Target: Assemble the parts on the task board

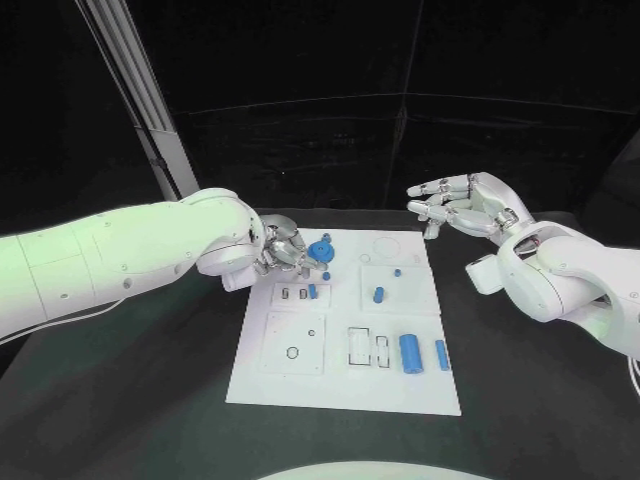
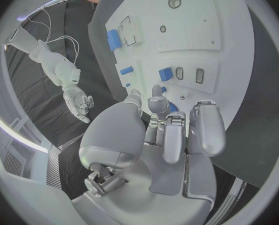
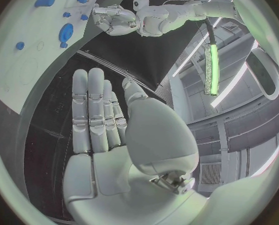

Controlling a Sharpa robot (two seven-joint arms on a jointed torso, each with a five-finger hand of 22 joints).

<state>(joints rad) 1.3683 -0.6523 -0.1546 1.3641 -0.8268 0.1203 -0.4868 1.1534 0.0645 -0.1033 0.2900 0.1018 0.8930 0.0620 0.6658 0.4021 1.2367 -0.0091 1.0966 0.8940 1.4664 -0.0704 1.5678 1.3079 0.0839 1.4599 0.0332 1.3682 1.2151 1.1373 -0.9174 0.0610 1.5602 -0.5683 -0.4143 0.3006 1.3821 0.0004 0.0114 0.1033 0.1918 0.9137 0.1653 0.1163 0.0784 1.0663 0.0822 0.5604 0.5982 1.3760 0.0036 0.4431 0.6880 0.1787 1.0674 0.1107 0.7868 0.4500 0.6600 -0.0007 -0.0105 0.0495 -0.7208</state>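
The white task board [image 1: 342,385] lies in the middle of the black table. My left hand [image 1: 280,250] is over the board's far left corner, and its fingertips hold nothing, near a blue round part [image 1: 322,253] that lies on the plate. That part peeks out between the fingers [image 2: 171,106] in the left wrist view, and it is the blue round part [image 3: 66,32] in the right wrist view. My right hand [image 1: 462,205] hovers past the board's far right corner, holding nothing. The right hand's [image 3: 108,135] fingers are slightly bent and close together.
A thick blue cylinder [image 1: 411,352] and a slimmer one [image 1: 443,354] lie at the board's near right. Small blue parts [image 1: 379,294] [image 1: 312,290] [image 1: 398,270] sit mid-board. A pale slanted pole [image 1: 140,100] rises behind the left arm.
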